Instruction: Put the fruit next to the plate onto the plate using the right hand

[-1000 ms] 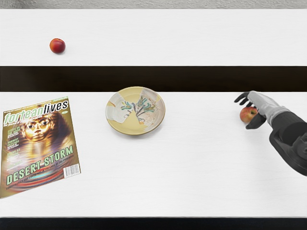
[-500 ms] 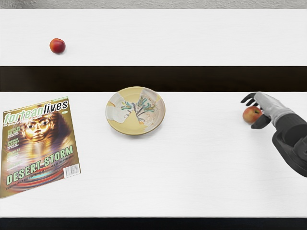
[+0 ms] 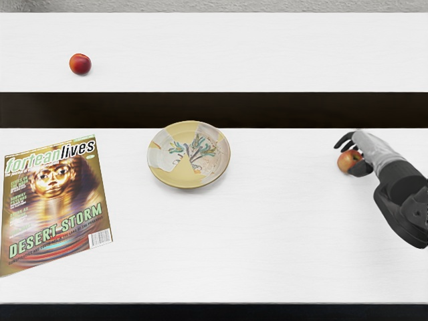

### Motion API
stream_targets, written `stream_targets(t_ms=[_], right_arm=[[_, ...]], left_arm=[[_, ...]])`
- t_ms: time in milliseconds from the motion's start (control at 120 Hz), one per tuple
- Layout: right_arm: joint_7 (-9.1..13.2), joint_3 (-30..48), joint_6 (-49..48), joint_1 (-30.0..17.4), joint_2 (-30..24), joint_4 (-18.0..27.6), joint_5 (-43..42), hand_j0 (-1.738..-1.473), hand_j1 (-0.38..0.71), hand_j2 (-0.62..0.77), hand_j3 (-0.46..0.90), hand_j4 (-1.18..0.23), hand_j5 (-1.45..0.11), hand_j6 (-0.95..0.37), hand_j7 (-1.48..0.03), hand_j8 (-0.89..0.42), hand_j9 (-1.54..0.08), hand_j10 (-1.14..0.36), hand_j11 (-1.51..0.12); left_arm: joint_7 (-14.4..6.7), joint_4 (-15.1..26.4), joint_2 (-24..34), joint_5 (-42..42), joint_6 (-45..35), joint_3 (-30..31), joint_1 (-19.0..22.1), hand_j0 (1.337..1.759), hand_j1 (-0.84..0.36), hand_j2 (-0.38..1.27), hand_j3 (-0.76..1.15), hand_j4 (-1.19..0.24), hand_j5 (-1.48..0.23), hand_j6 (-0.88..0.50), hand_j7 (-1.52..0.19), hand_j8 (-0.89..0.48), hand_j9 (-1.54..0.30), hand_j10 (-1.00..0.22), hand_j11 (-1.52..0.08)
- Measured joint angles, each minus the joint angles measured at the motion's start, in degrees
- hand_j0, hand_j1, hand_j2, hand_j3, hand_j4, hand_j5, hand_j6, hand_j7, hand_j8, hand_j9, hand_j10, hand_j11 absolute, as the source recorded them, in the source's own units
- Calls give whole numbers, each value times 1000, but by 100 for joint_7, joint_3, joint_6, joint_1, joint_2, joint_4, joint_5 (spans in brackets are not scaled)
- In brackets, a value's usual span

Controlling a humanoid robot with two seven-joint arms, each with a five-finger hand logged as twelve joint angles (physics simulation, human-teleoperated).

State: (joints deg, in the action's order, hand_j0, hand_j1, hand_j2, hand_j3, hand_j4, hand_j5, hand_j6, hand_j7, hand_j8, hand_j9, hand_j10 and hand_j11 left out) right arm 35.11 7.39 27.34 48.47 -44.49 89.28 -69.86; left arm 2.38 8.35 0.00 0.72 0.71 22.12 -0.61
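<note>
A red-yellow apple [image 3: 347, 161] sits at the right of the near table, well to the right of the plate. My right hand [image 3: 353, 155] comes in from the right edge and wraps it, fingers curled over its top and thumb below. The cream plate [image 3: 188, 154] with a green leaf pattern lies at the table's middle back, with nothing on it. The left arm does not show.
A second red fruit [image 3: 80, 64] lies on the far table at the back left, beyond a dark gap [image 3: 214, 110]. A magazine [image 3: 53, 204] lies flat at the near table's left.
The right hand's fingers have closed tighter around the apple. Hand and apple first shifted slightly right, then back a little left.
</note>
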Motion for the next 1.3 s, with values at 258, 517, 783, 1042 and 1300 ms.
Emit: stream_targets(t_ms=[258,517,783,1042,1300], right_arm=[[-6,6,33,-67,65,-97,-23,-1647,226,-50,-2,-573,-523,-504,-620,-428,-563,-538,-564],[-7,4,167,-162,61,-108,-5,-1645,261,-30,-2,-635,-679,-464,-740,-376,-708,-529,-709],[-4,32,187,-146,51,-161,97,-1641,255,114,1,-718,-923,-477,-922,-351,-945,-521,-948],[-8,64,-167,379,-53,-47,831,-1647,315,189,1,-730,-1021,-409,-978,-273,-1014,-444,-1029],[-8,929,-1198,682,95,214,1973,-1649,318,194,1,-727,-1051,-399,-989,-261,-1027,-432,-1043]], left_arm=[[0,0,0,0,0,0,0,1658,69,47,0,-234,-304,-234,-304,-234,-304,-234,-304],[0,0,0,0,-1,0,0,1658,69,47,0,-234,-304,-234,-304,-234,-304,-234,-304],[0,2,0,0,-1,0,0,1658,69,47,0,-234,-304,-234,-304,-234,-304,-234,-304],[0,2,0,0,0,1,0,1658,69,47,0,-234,-304,-234,-304,-234,-304,-234,-304],[-1,2,0,-1,0,1,0,1658,69,47,0,-234,-304,-234,-304,-234,-304,-234,-304]])
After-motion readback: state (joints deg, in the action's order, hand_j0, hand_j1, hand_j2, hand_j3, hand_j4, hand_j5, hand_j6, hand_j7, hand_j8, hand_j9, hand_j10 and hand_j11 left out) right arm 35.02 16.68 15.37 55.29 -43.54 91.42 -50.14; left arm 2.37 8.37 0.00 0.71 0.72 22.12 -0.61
